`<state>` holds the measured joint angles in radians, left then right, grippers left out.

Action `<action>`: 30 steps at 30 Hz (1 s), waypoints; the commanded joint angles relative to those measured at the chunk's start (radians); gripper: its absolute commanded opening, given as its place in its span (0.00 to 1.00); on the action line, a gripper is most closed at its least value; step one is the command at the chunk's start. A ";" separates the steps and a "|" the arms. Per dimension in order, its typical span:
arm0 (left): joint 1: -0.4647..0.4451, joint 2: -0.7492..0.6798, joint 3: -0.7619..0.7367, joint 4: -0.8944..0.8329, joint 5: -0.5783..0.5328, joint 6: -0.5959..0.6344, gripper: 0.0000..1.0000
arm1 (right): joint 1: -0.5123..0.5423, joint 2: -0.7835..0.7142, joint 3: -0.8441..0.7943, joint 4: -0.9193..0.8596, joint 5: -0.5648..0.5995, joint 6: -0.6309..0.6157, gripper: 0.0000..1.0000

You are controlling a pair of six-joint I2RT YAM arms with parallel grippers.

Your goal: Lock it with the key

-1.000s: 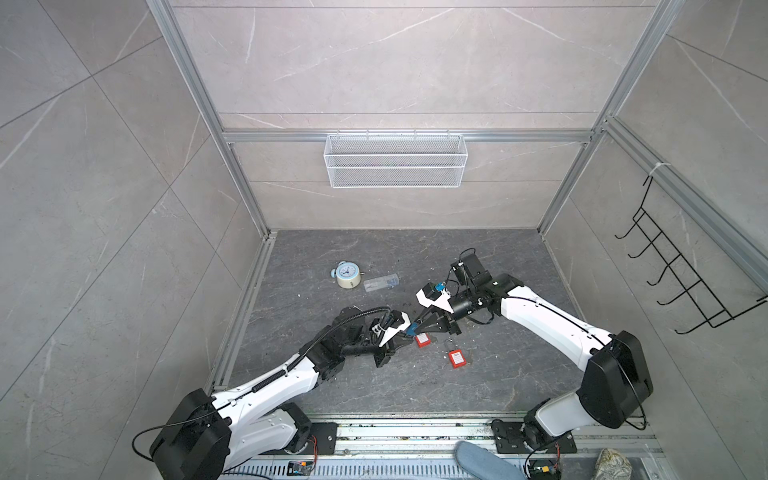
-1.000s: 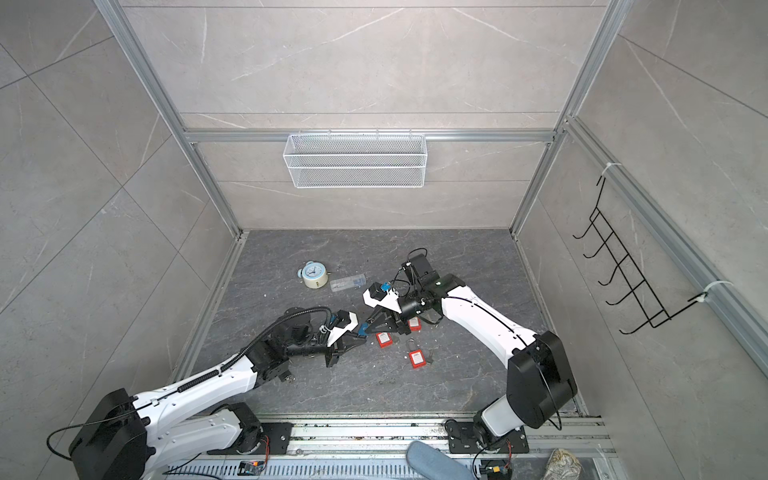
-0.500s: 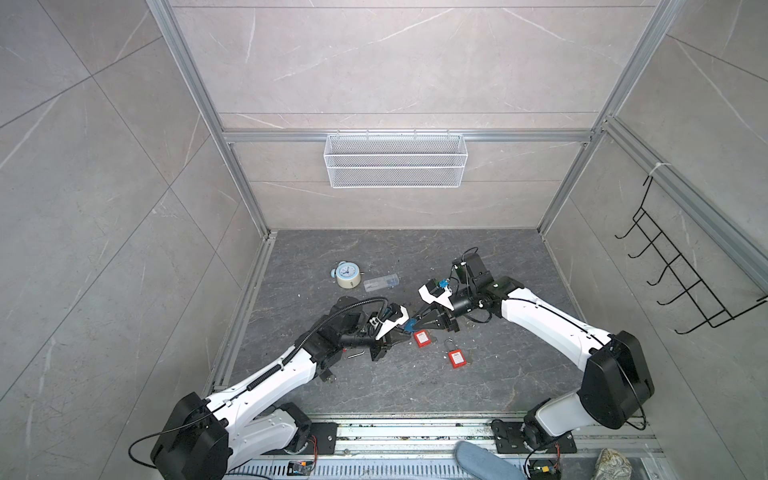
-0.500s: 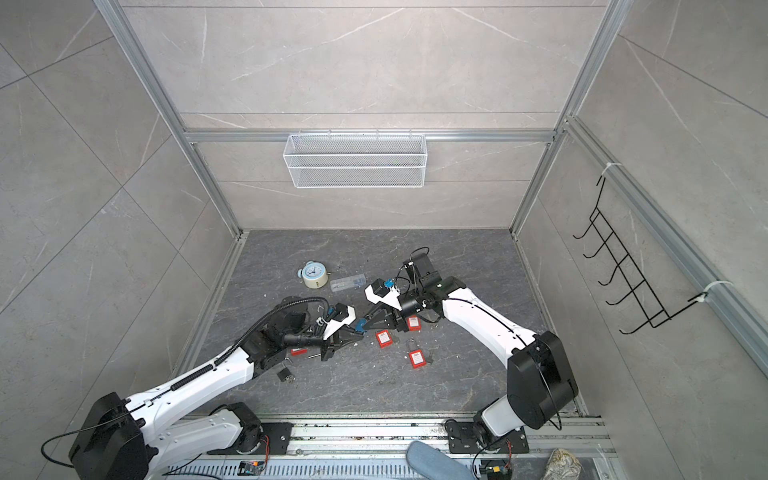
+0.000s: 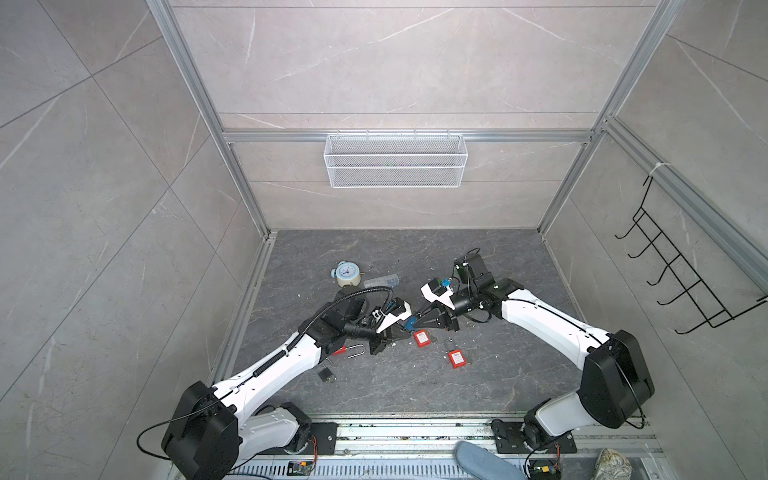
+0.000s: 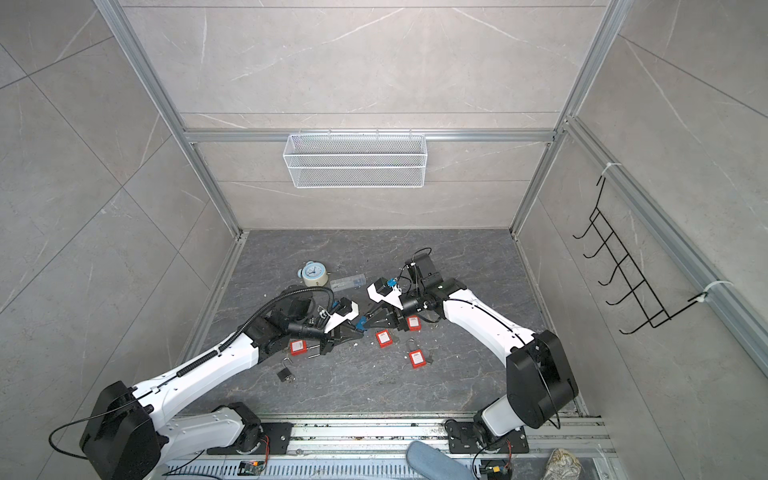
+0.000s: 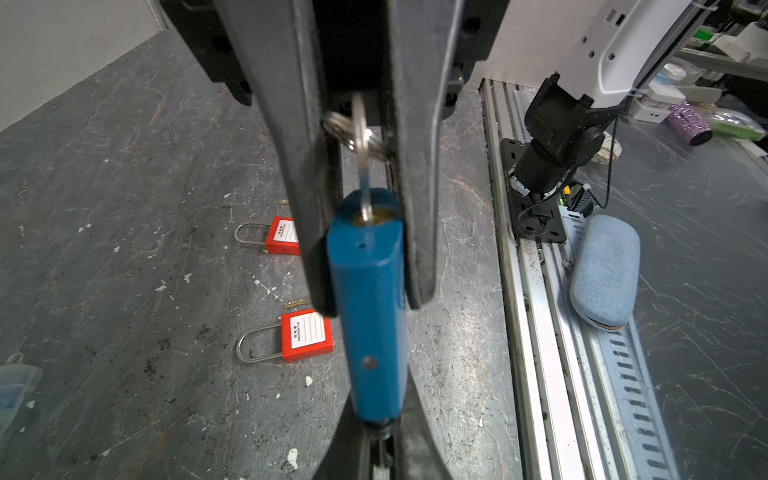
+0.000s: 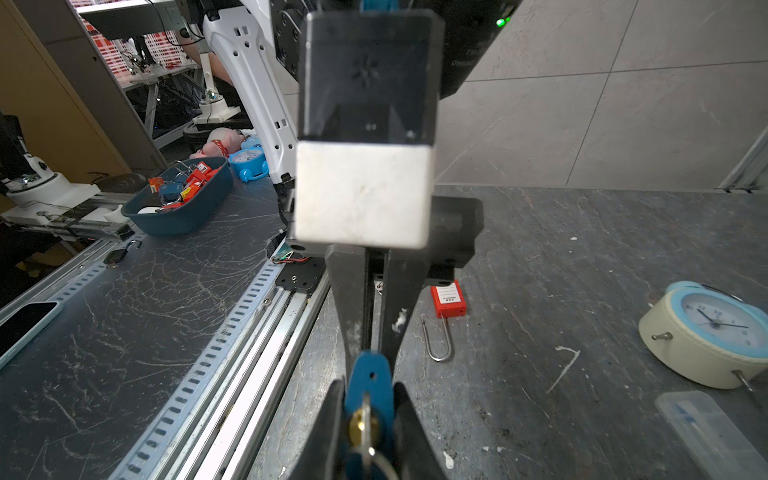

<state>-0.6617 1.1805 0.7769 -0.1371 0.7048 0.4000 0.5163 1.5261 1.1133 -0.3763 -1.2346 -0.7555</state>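
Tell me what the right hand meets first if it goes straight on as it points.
The blue padlock that the right hand itself grips; straight behind it, the left hand, shut on the padlock's far end. They face roughly nose to nose.

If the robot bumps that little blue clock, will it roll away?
Probably not: the clock seems to lie on its back, face up, so it would likely slide. Its small feet stick out and might stop any rolling.
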 commanded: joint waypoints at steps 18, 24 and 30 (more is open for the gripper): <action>0.014 0.003 0.163 -0.359 0.064 0.229 0.00 | -0.084 -0.078 -0.003 0.060 0.200 0.045 0.46; 0.050 0.000 0.182 -0.439 0.029 0.266 0.00 | -0.129 -0.152 0.014 -0.044 0.270 0.003 1.00; 0.057 0.067 0.241 -0.566 -0.041 0.352 0.00 | -0.137 -0.266 -0.070 0.163 0.741 0.216 1.00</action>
<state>-0.6098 1.2289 0.9585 -0.6380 0.6750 0.6788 0.3847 1.3178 1.0878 -0.3214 -0.7784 -0.6640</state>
